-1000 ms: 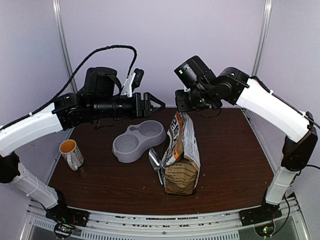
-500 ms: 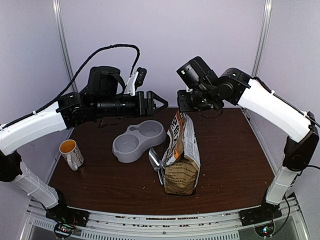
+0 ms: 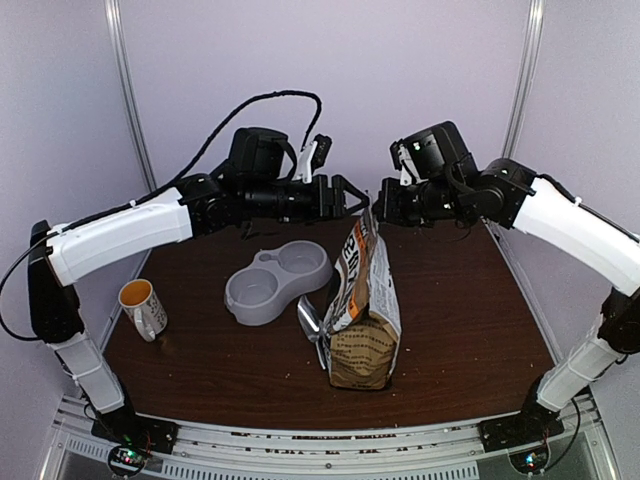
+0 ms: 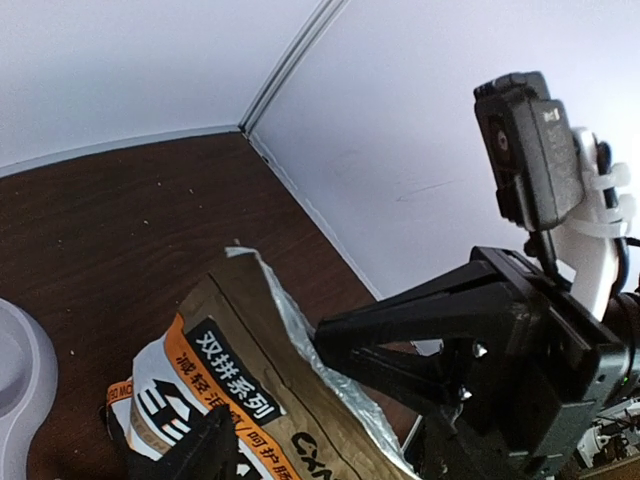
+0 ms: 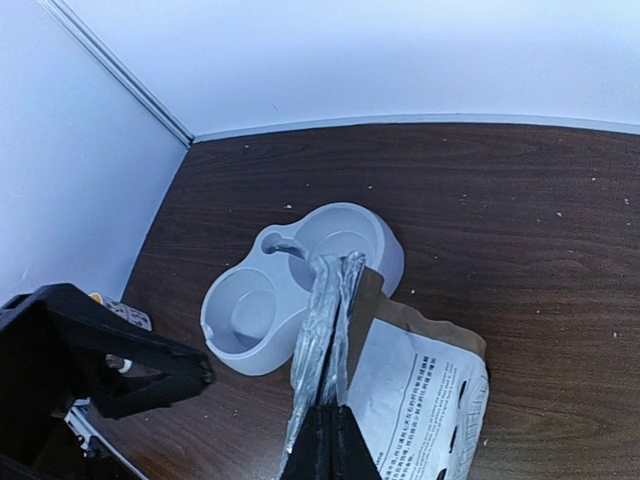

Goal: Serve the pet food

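The kraft-brown dog food bag point(image 3: 362, 318) stands upright at the table's middle, its foil-lined top pressed flat. My right gripper point(image 3: 381, 209) is shut on that top edge; in the right wrist view the foil strip rises straight out of its closed fingertips point(image 5: 333, 412). My left gripper point(image 3: 352, 196) hovers open just left of the bag top, apart from it. One of its fingers point(image 4: 195, 450) shows low beside the bag's printed face point(image 4: 235, 385). The pet food itself is hidden inside the bag.
A grey double bowl point(image 3: 278, 282) point(image 5: 250, 320) sits left of the bag. A metal scoop point(image 3: 308, 320) lies against the bag's left side. A white and orange mug point(image 3: 143, 307) stands near the left edge. Crumbs dot the dark wooden table point(image 3: 460, 310).
The left gripper has travelled right, up to the bag top. The right gripper has turned a little and closed fully on the bag's top edge. The bag has stayed put.
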